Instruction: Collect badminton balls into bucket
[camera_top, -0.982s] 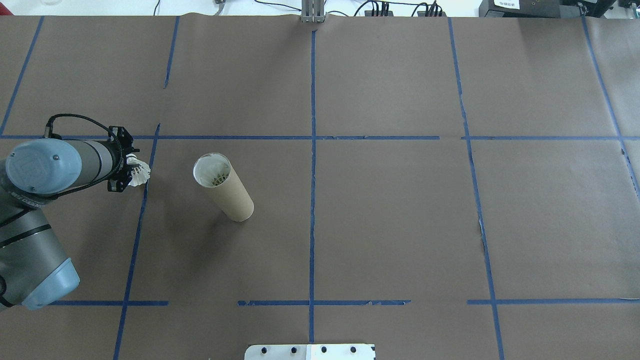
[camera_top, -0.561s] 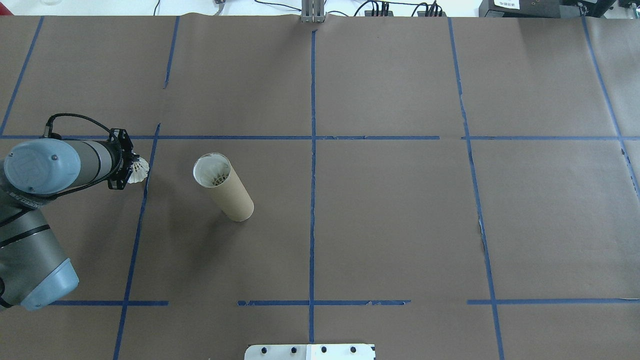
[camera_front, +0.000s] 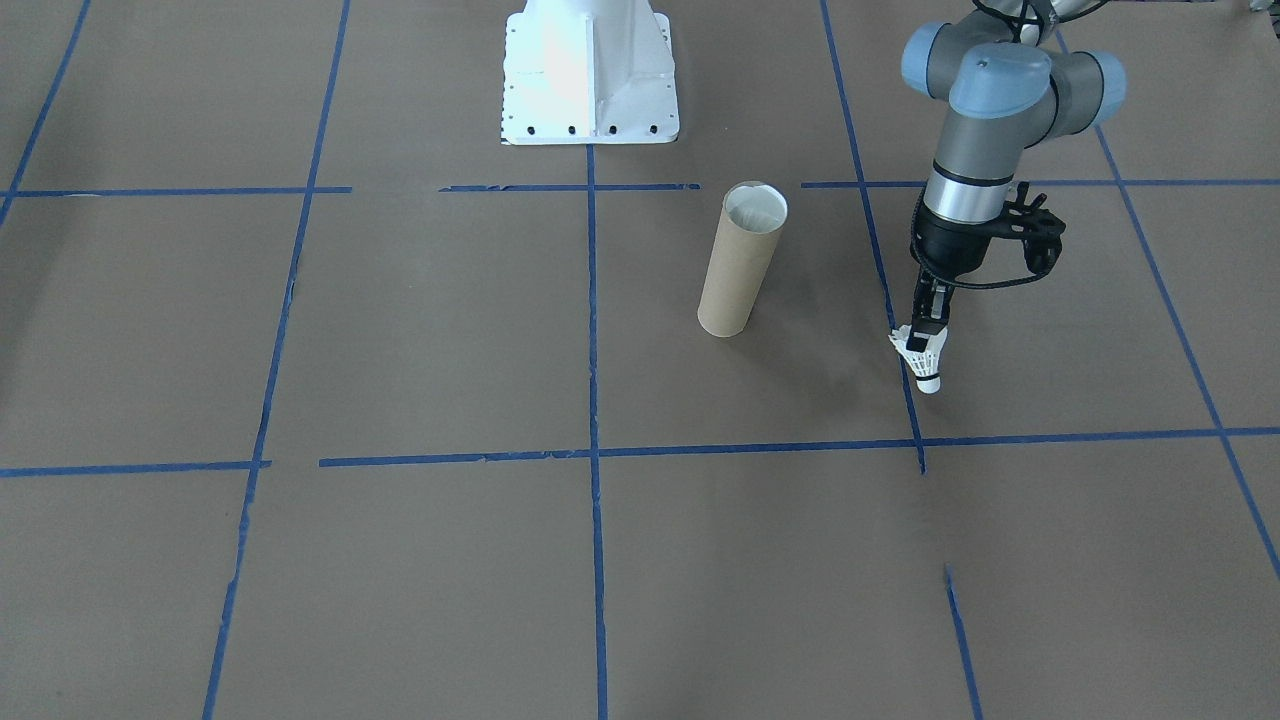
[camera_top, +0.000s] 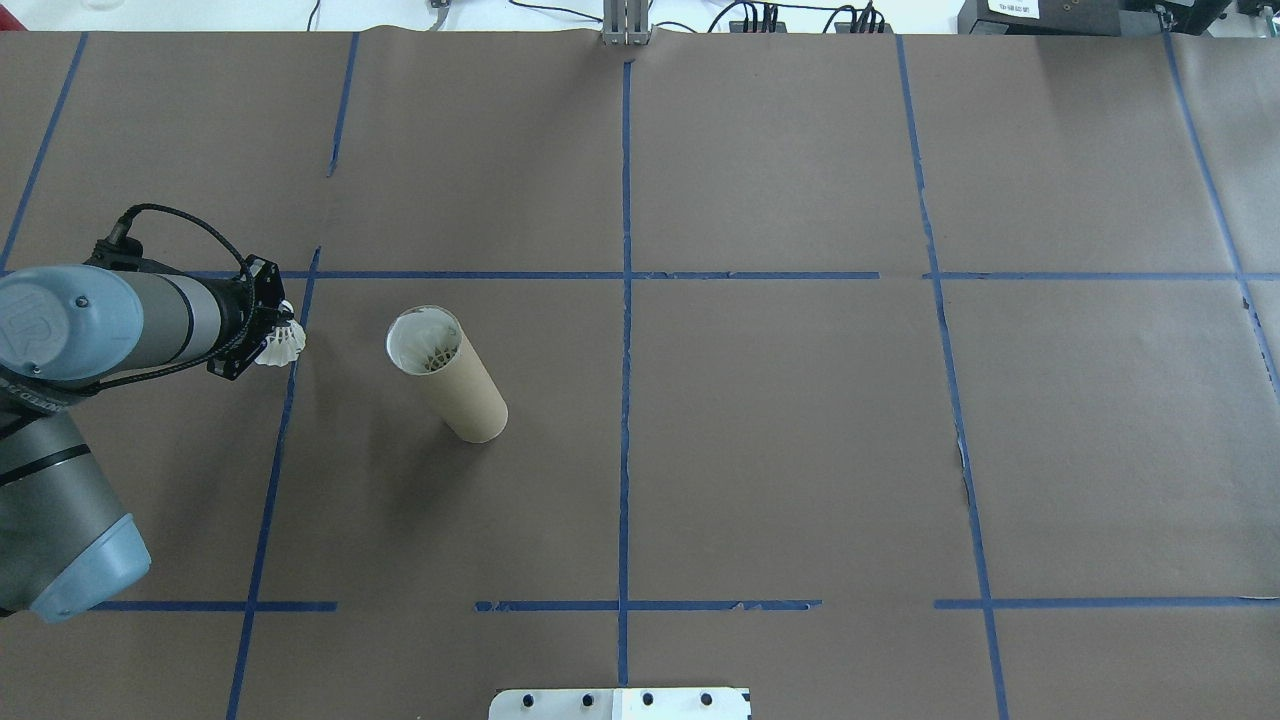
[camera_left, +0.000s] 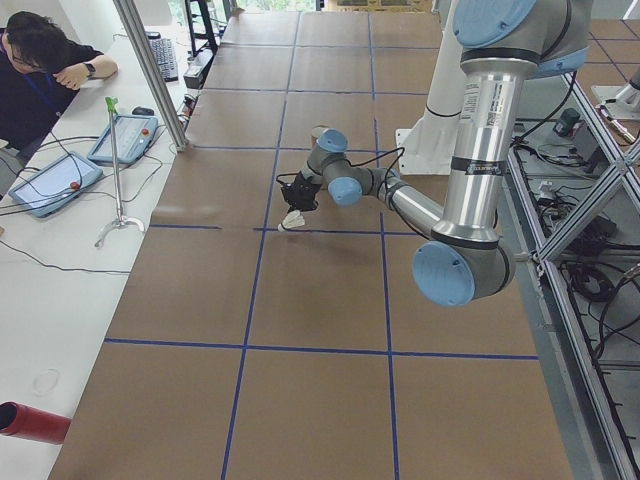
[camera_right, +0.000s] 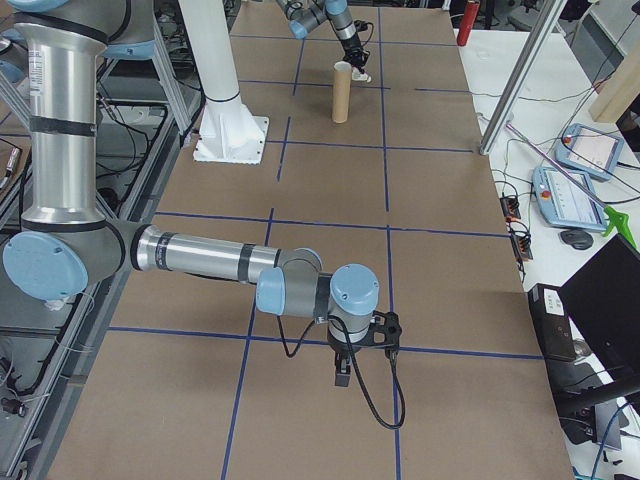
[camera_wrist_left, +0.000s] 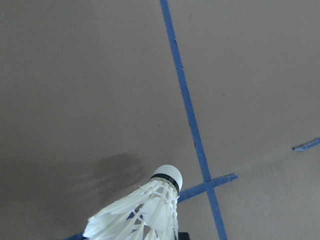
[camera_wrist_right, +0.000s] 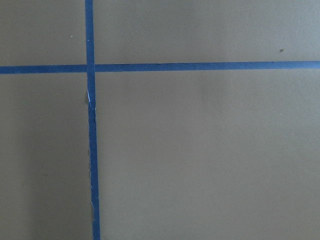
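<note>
While your left gripper remains closed on the skirt of the shuttlecock, its wrist has tilted since the earlier overhead frame, and the shuttlecock, cork tip down, now sits slightly nearer the tube. You see the upright tube just beside it, apart, with white feathers showing inside its mouth. Blue tape lines cross the brown paper. Your right gripper is closed and empty.
</note>
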